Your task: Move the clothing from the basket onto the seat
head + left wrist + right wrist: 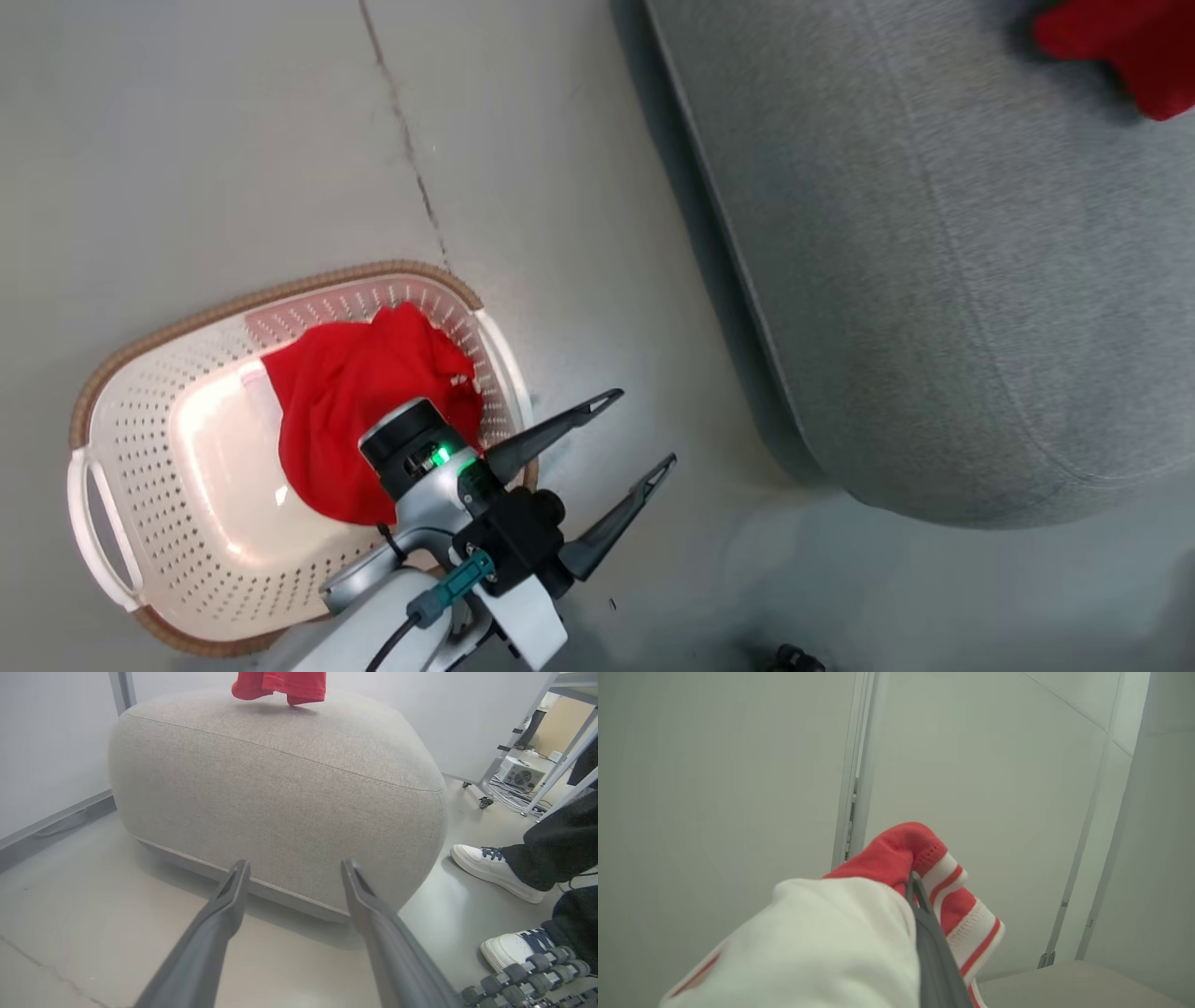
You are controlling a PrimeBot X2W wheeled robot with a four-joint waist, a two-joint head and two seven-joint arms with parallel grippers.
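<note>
The right gripper (915, 879) is pinched tight on a red-and-white garment (896, 851), which hangs just above the seat (934, 233) at its far edge, not yet laid down. A second red garment (355, 392) lies in the basket (131, 439), against its seat-side wall. The left gripper (639, 429) hangs spread wide and empty beside that rim. I'd say about half remains.

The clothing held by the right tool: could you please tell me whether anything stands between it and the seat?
Nothing visible does. The right tool is shut on the clothing, which hangs directly over the seat; the cushion top beneath it is bare grey fabric.
</note>
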